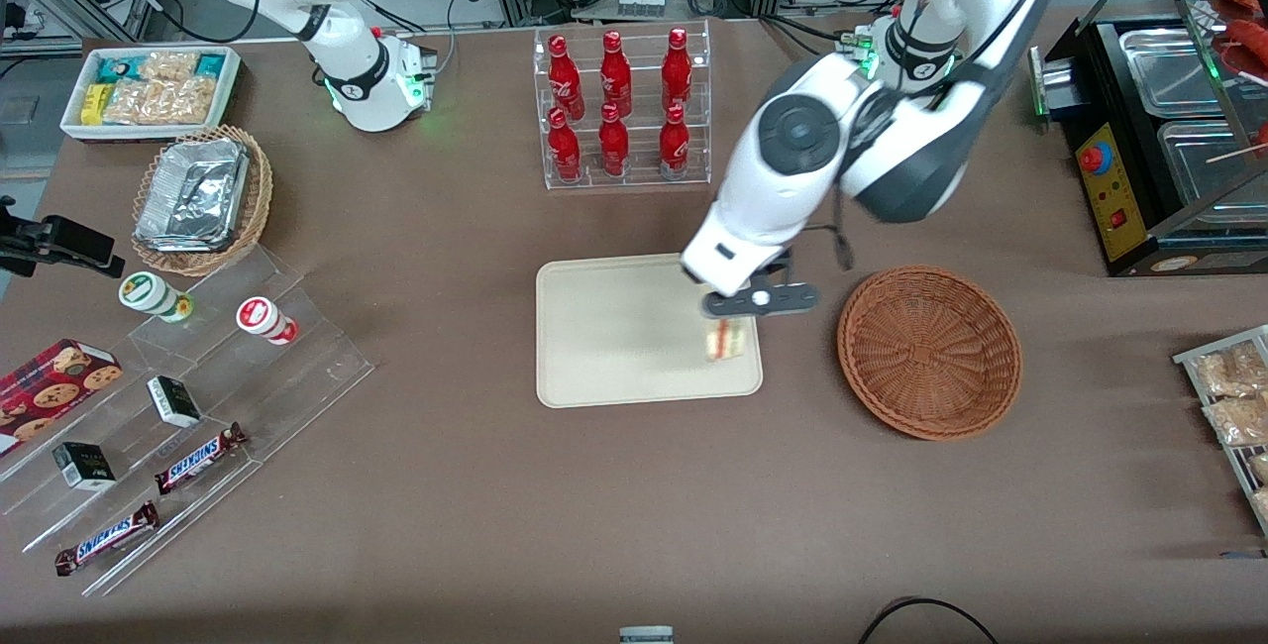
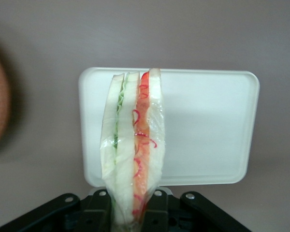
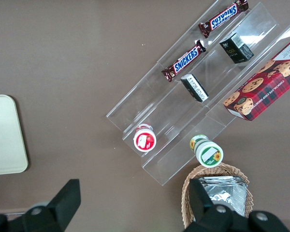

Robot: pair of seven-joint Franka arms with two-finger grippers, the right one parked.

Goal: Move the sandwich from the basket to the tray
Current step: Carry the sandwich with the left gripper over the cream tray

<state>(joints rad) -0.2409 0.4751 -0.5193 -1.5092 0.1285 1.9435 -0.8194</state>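
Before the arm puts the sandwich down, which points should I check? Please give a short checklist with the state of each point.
1. Gripper shut on the sandwich: ok.
2. Sandwich out of the basket: ok.
3. Sandwich above the tray, near the edge closest to the basket: ok.
4. Tray surface bare for placing: ok.
5. Sandwich touching the tray: cannot tell.
6. Wrapping around the sandwich intact: cannot tell.

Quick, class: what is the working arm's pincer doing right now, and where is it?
Left pincer: shut on the sandwich, held above the tray at its edge nearest the basket.
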